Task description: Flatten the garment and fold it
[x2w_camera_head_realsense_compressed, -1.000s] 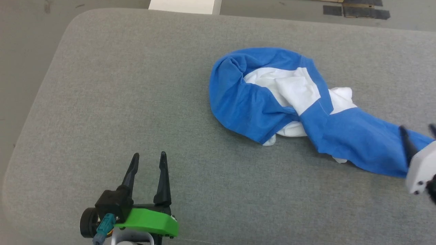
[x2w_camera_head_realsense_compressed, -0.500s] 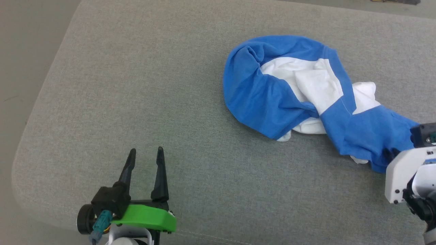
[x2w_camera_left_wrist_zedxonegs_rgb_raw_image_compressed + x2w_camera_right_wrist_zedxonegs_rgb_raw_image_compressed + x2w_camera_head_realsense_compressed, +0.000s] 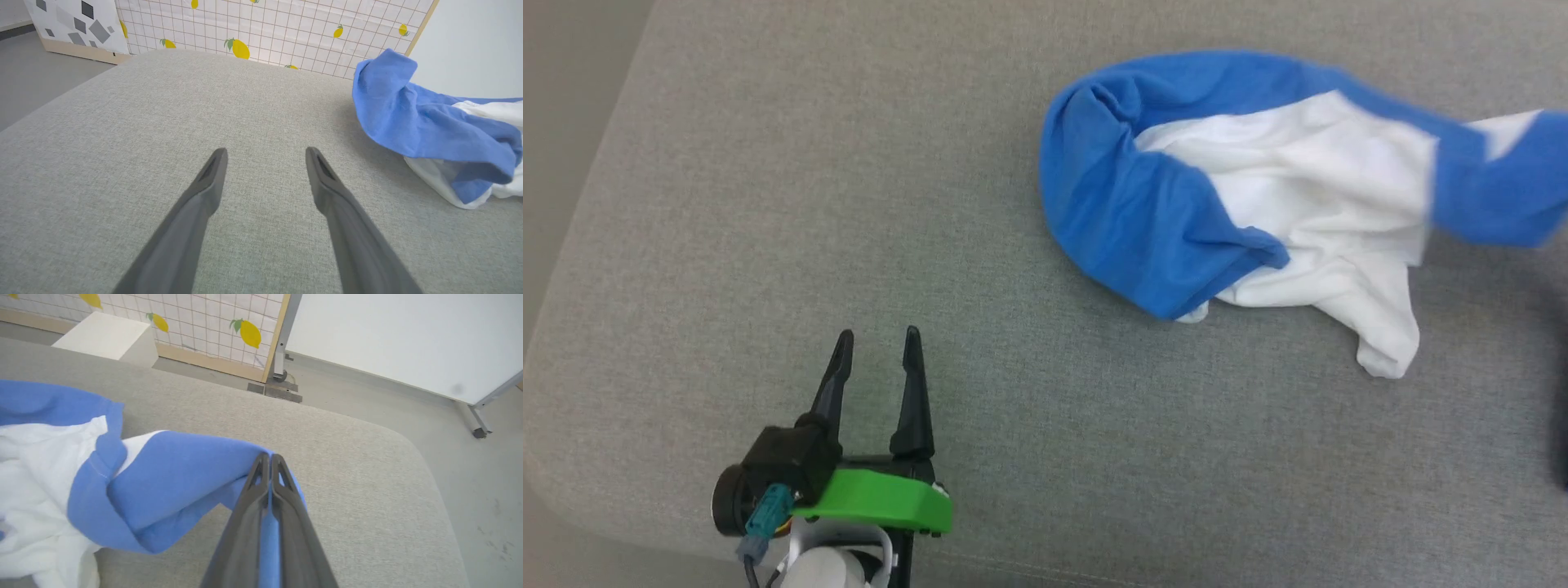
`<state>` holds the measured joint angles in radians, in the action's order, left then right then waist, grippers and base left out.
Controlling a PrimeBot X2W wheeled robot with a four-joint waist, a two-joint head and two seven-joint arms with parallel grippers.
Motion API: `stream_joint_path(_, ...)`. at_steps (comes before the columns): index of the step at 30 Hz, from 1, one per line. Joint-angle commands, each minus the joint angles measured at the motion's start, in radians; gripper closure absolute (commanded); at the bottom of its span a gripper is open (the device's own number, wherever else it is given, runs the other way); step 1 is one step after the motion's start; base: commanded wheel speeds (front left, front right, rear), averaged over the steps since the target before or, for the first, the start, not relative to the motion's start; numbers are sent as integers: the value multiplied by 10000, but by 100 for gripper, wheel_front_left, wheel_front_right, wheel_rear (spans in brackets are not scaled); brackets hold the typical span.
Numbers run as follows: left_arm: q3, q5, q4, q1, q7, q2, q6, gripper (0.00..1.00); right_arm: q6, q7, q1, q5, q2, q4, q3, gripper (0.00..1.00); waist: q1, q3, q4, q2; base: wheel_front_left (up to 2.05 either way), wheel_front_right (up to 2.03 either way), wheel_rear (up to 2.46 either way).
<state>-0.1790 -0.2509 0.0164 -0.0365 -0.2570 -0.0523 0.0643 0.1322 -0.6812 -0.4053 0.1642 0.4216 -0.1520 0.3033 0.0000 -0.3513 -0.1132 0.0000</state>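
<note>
Head view: grey cushion (image 3: 768, 204) is carrying everything, its rounded near-left corner in frame.

Garment (image 3: 1298, 188) is lying bunched on the far right part of the cushion. A blue sleeve is curling round its left side, the white body is crumpled in the middle, and a white corner (image 3: 1384, 359) is trailing toward the near edge. The blue stretch at the right is blurring, so it is probably in motion.

Right claw (image 3: 270, 456), right wrist view: it is clenching a fold of blue sleeve cloth (image 3: 175, 465), fingers pressed together with fabric showing between them. The cloth is rising off the cushion toward the tips.

Left claw (image 3: 878, 333) is hovering released, fingers apart, over bare cushion by the near edge, well apart from the garment.

Judged step: drawing one sleeve outward to open the bundle.

- Pull is wanting to be low and steady toward the right edge. Lifting high is likely dragging the whole heap instead of spreading it.
- Pinch is looking narrow, so jerking is risking a slip.
- Left claw is best going to the curled blue sleeve at the left, giving the pull something to work against.
</note>
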Motion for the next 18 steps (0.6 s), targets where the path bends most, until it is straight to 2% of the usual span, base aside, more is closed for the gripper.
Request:
stream_joint_path(1, -30, -115, 22, -206, -47, 20, 41, 0, -15, -43, -269, -174, 192, 79, 274, 100, 0, -334, -108, 0, 0, 0, 0)
stream_joint_path(7, -163, -132, -28, -541, -47, 20, 6, 0, -15, 374, -731, -1228, 1168, 1661, 1357, 100, 0, -1006, -478, 0, 0, 0, 0)
stream_joint_path(11, -267, -136, -48, -757, -47, 20, -9, 0, -15, 907, -1005, -1694, 1123, 2738, 1607, 100, 0, -1347, -658, 0, 0, 0, 0)
stream_joint_path(13, -320, -141, -69, -857, -47, 20, -4, 0, -15, 1304, -1147, -1885, 965, 3190, 1562, 51, 0, -1434, -713, 0, 0, 0, 0)
stream_joint_path(14, -336, -143, -88, -887, -47, 20, 2, 0, -15, 1466, -1198, -1944, 899, 3360, 1514, 0, 0, -1443, -725, 0, 0, 0, 0)
stream_joint_path(18, -373, -171, -200, -960, -47, 20, 48, 0, -15, 1965, -1462, -1980, 697, 3920, 1219, 0, 0, -1293, -695, 0, 0, 0, 0)
